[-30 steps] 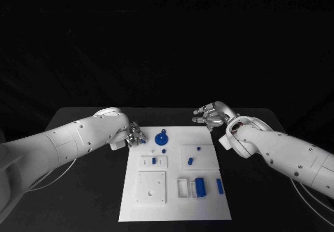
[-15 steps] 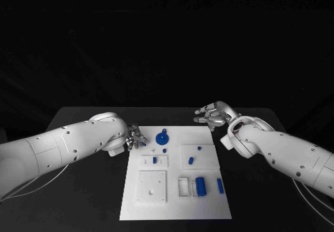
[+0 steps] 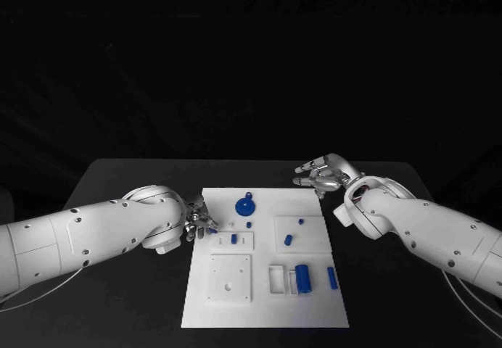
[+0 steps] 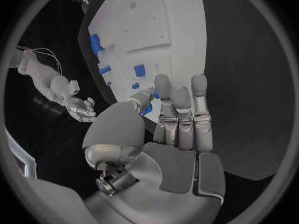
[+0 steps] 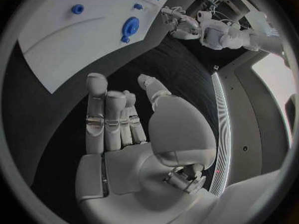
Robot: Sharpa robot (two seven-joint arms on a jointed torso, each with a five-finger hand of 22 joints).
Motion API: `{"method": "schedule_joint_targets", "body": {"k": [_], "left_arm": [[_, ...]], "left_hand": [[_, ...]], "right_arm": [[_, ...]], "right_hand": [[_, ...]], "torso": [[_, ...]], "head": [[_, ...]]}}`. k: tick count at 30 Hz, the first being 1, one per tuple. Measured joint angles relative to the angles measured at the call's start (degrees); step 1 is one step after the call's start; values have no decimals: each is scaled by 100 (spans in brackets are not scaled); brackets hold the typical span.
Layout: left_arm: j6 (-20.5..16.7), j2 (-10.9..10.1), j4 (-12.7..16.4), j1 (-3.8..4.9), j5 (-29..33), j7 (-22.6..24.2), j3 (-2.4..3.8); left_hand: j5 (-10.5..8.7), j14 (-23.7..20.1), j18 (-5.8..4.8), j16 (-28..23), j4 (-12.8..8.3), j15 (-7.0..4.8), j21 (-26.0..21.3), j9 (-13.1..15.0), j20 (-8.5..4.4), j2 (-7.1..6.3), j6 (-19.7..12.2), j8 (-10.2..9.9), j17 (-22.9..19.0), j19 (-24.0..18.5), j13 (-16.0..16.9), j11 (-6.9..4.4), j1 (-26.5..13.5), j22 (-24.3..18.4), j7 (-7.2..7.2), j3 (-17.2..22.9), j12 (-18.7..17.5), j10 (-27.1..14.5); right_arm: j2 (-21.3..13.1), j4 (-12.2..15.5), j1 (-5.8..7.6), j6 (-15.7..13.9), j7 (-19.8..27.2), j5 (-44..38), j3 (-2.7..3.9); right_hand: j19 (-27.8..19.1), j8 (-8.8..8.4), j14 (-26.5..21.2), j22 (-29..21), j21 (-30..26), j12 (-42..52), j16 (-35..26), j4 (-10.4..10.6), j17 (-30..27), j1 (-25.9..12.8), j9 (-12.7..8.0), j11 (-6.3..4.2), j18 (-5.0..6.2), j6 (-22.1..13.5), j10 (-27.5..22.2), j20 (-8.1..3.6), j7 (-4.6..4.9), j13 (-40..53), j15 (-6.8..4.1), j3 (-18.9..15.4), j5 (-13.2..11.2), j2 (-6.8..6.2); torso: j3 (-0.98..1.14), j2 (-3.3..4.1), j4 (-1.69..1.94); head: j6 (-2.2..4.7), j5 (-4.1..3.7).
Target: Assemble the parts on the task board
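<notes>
**Left hand slides down the board's edge**

Since a second ago, the left hand (image 3: 199,226) has moved nearer the robot along the left edge of the white board (image 3: 314,304). Its fingers (image 4: 181,109) are nearly closed, holding a small blue piece (image 4: 147,110) at the tips. The right hand (image 3: 320,174) has stayed off the board's far right corner, fingers loosely spread, empty. On the board, a blue round piece (image 3: 244,207) lies near the far edge. A long blue piece (image 3: 301,278) lies beside the empty white trays, and another blue bar (image 3: 331,278) lies just beside it.
</notes>
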Motion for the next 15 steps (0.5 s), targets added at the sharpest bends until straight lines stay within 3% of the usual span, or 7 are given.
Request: {"method": "schedule_joint_targets", "body": {"k": [7,15], "left_arm": [[-211,-148,338,-68,-227,-112,-61],[-368,-174,454,-187,-415,-173,-76]], "left_hand": [[-11,40,1,0,-6,1,0,-14,0,-45,52,-55,6,0,-1,7,-45,0,-11,53,-24,10],[-34,40,0,-4,-17,1,22,-50,1,-82,92,-98,18,0,0,17,-37,-1,-29,65,-24,20]], "right_arm": [[-3,-1,-18,1,0,9,0],[-6,-1,-35,2,0,18,0]], "right_hand": [[0,0,0,0,0,0,0,16,0,0,0,0,0,1,0,0,-1,0,0,16,0,0],[0,0,0,0,0,0,0,16,0,0,0,0,0,1,0,0,-2,0,0,16,0,0]], "torso": [[-14,-26,13],[-19,-29,13]], "head": [[-44,20],[-76,40]]}}
